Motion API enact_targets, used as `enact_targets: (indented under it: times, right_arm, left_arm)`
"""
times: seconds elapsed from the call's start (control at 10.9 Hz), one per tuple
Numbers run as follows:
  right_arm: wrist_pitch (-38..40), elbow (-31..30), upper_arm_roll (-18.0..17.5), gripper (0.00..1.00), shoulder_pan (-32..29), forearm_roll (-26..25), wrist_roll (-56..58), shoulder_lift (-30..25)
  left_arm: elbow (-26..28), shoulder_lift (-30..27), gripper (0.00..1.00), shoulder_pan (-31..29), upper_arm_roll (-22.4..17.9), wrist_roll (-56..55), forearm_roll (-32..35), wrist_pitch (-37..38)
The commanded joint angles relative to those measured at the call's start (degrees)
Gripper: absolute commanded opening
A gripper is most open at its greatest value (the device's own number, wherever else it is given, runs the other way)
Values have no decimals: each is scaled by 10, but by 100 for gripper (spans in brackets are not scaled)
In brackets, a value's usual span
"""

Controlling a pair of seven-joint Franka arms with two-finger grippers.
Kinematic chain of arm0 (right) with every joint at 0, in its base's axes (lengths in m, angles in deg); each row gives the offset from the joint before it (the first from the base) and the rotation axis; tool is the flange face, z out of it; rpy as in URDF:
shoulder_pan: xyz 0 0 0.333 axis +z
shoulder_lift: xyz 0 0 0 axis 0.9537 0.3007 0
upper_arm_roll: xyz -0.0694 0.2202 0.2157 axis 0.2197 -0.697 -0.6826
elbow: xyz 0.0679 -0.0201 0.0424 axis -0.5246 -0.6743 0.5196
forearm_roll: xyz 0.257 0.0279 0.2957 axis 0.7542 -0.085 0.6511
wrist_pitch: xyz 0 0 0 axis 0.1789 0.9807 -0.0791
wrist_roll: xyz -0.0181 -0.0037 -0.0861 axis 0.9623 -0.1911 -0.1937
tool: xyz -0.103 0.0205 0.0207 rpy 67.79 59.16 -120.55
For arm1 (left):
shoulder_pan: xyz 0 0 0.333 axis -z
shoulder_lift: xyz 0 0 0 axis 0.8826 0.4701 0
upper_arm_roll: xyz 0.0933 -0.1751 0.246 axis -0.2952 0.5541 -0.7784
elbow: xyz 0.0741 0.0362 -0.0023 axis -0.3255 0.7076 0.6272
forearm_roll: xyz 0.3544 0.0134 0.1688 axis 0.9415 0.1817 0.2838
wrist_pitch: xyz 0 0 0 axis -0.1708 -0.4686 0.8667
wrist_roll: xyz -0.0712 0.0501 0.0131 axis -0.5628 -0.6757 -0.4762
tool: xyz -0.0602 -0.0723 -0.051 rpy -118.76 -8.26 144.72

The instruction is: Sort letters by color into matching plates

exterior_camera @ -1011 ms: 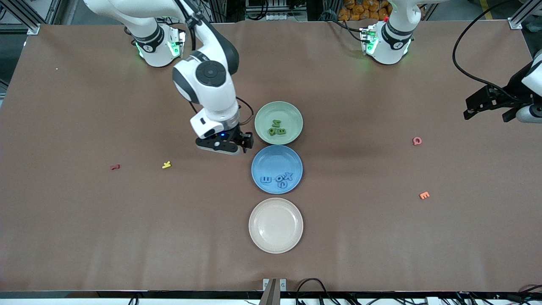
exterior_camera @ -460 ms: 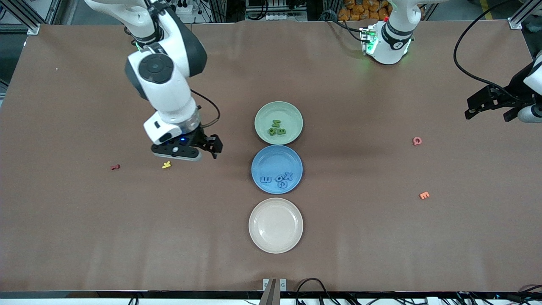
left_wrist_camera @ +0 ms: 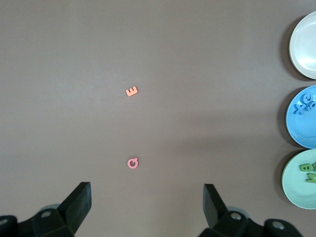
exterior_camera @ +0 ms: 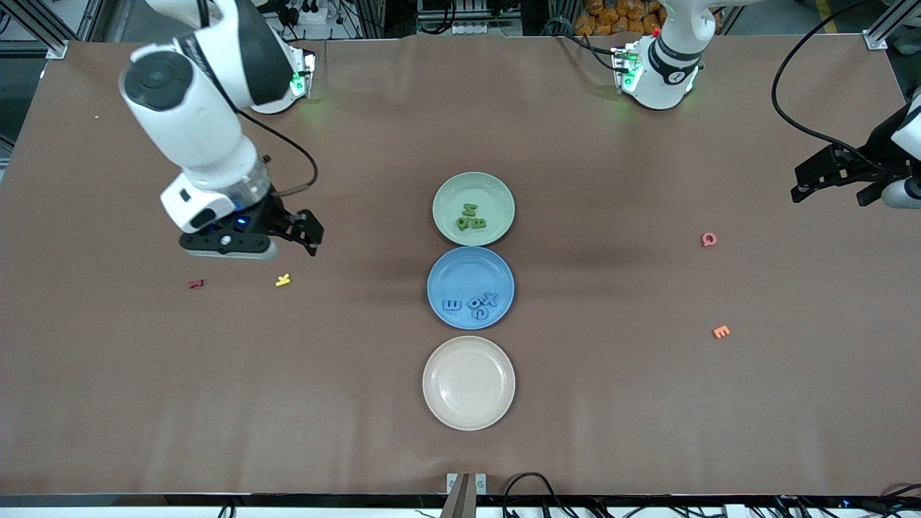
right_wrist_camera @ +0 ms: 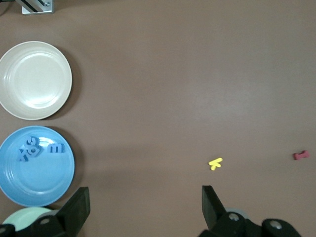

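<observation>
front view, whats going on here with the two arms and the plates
Two arms are sorting small letters by color. The green plate holds green letters, the blue plate holds blue letters, and the beige plate holds none. The right gripper, jaws open and empty, is over the table above the yellow letter and red letter. The left gripper waits open at its end, near the pink letter and orange letter.

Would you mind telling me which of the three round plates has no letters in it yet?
The cream-beige plate, nearest the front camera; the pale green plate and the blue plate already hold letters.
</observation>
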Motion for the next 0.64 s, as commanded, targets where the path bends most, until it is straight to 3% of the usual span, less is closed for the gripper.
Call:
enact_targets:
  times: [0.0,0.28,0.55]
  right_arm:
    - [49,-9,5,100,-44,26,132,-50]
    - [136,41,54,100,-45,27,193,-55]
    - [158,50,62,100,-68,27,198,-59]
  left_arm:
    - [-7,0,100,-4,-4,13,0,10]
    - [-7,1,100,-10,-3,10,1,10]
    - [-7,1,100,-9,-3,6,1,10]
